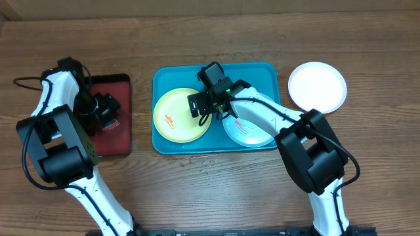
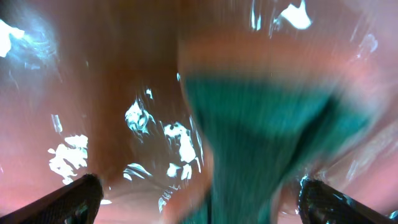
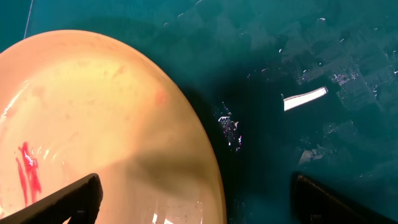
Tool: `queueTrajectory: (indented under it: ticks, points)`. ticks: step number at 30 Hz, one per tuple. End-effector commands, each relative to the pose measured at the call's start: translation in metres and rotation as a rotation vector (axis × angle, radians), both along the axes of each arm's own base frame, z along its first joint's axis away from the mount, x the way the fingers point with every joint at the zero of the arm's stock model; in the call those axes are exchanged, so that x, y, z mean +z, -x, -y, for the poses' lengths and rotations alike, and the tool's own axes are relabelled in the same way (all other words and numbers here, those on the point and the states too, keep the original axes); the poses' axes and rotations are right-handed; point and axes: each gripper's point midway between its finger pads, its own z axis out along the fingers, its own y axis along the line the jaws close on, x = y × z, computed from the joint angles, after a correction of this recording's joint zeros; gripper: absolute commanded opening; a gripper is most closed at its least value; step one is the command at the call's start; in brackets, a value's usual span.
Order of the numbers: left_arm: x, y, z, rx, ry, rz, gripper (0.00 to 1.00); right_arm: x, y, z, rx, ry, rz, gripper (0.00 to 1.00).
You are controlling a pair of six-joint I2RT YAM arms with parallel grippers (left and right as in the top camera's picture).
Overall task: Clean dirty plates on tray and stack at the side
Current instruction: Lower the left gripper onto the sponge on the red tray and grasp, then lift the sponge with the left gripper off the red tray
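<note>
White plate [image 1: 317,86] sits aside; smeared yellow plate [image 1: 174,118] and mint plate [image 1: 256,136] wait on the tray [image 1: 262,73]. Left tool [image 2: 198,186] and right tool [image 3: 196,183] gape, gripping nothing.

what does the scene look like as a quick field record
tray: large teal rectangular plastic tray holding two plates
yellow-green round plastic plate: left in tray, red smear
pale mint round plastic plate: right in tray, red smear
white round plastic plate: on table, right of tray
right pincer: open, over yellow-green plate's right rim
left pincer: open, over black-rimmed red tray
</note>
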Motion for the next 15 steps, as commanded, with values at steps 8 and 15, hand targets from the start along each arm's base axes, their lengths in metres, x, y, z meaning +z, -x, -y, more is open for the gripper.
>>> queueTrajectory:
  ticks: [8,15]
  points:
    - [0.0058,0.0095,0.0207,-0.019,0.104,-0.060,0.66,-0.0042,0.0048,0.0014,-0.003,0.005,-0.019,1.00]
    - [0.0051,0.0088,0.0168,-0.019,0.089,-0.057,0.30,-0.0043,0.0050,0.0016,-0.003,0.006,-0.020,1.00]
